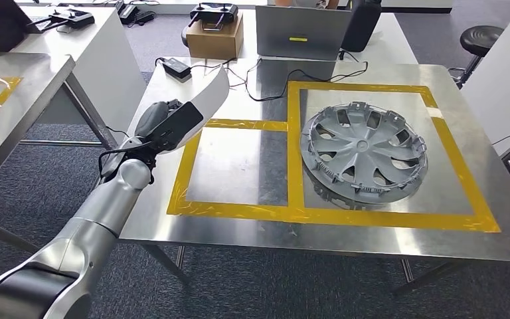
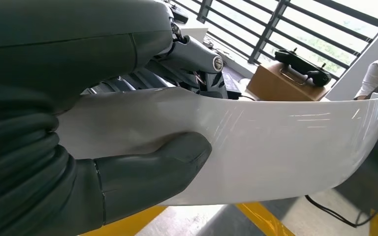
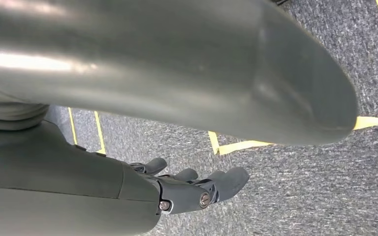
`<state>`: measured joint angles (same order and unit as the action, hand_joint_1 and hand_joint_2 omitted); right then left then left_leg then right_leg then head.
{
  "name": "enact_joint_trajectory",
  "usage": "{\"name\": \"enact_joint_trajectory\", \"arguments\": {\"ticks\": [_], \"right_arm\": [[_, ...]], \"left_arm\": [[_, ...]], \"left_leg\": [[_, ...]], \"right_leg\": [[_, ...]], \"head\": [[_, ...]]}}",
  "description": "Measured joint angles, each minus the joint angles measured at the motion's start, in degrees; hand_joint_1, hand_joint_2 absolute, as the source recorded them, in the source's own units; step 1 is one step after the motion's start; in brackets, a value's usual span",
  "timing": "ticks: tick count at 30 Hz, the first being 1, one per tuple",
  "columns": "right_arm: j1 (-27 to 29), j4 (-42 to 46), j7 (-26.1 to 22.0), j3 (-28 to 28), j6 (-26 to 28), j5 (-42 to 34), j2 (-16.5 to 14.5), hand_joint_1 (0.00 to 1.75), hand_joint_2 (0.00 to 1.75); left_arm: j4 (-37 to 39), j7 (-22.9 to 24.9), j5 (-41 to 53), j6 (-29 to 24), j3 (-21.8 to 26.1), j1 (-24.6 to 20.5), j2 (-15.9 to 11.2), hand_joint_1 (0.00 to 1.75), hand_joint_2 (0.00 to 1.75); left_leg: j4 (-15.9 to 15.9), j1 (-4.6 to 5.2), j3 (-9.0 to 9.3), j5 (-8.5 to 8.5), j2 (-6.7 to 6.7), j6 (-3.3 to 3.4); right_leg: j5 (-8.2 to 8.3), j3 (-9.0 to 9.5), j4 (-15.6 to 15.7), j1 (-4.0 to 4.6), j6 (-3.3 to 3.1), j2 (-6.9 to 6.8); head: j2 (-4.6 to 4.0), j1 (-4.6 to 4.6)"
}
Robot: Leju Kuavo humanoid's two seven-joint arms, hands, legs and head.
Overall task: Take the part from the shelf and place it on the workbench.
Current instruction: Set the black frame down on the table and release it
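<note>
My left hand (image 1: 163,126) holds a white curved panel part (image 1: 206,103) over the left edge of the steel workbench (image 1: 239,229), beside the smaller yellow-taped square (image 1: 239,166). In the left wrist view the thick thumb (image 2: 152,169) presses on the glossy white part (image 2: 285,147), which extends away from the palm. My right hand (image 3: 197,189) hangs above grey carpet with its fingers loosely apart and nothing in them.
A grey wheel cover (image 1: 365,154) lies inside the larger yellow-taped square on the right of the bench. At the back stand a cardboard box (image 1: 216,38), a laptop (image 1: 302,32), a power brick (image 1: 176,68) and cables. A second table (image 1: 13,86) stands to the left, a stool (image 1: 481,40) far right.
</note>
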<state>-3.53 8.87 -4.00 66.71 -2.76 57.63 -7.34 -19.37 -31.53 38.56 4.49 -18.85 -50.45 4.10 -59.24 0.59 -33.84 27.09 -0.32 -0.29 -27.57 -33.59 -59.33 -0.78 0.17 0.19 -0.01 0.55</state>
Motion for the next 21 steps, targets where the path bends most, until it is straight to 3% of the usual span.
{"name": "enact_joint_trajectory", "arguments": {"ticks": [15,21], "right_arm": [[0.0,0.0,0.3,0.0,-0.1,1.2,0.0,0.0,0.0],[0.0,0.0,0.5,0.0,0.0,1.5,0.1,0.0,0.0]], "left_arm": [[0.5,-1.0,0.1,2.2,-2.5,0.1,6.9,1.75,1.75],[0.8,-0.5,-0.5,2.8,-3.7,0.0,8.4,1.75,1.75]], "left_leg": [[0.0,0.0,-0.01,-0.01,-0.01,0.04],[0.0,0.0,0.0,-0.01,0.0,0.05]], "right_leg": [[0.0,0.01,0.0,-0.04,0.0,-0.02],[0.0,0.0,0.0,-0.04,0.0,-0.01]], "head": [[0.0,0.01],[0.0,0.02]]}}
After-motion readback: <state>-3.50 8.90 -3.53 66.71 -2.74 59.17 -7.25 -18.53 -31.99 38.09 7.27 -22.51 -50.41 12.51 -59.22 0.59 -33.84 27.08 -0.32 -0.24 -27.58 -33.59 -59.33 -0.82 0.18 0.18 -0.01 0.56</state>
